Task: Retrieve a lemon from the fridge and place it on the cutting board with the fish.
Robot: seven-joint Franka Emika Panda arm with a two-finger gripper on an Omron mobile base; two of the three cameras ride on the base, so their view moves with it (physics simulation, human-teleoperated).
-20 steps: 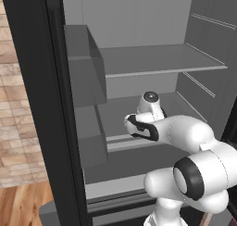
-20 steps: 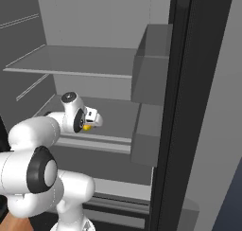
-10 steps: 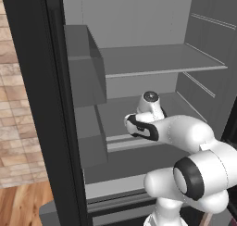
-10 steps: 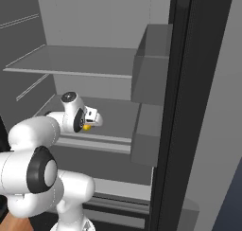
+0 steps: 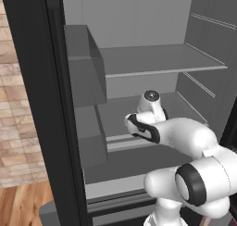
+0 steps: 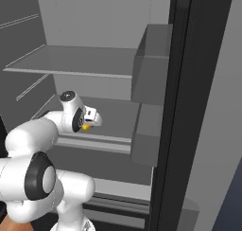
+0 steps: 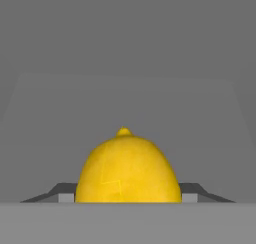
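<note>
Reaching deep into the open fridge (image 5: 139,63), we are working at the middle shelf (image 5: 120,114) with the white arm stretched forward and the hand pointing down toward the shelf floor. In the hand view, the lemon (image 7: 128,169) is sitting right between our two dark finger tips (image 7: 62,192), its pointed nub aimed away from the camera, and the tips are pressing up against its left and right flanks, so the gripper (image 7: 128,195) is clamping the lemon. From the right base view, we are catching a small patch of that yellow fruit (image 6: 86,127) peeking out just under the hand (image 6: 90,118), close to the front edge of the same shelf, toward its left side. The lemon is looking as though it is touching the grey shelf surface, though we cannot tell for certain whether it is resting or just off it. Above us, the upper shelf (image 6: 71,64) is running bare across the cabinet, and a grey door bin (image 6: 153,64) is hanging at the right edge of the opening.
</note>
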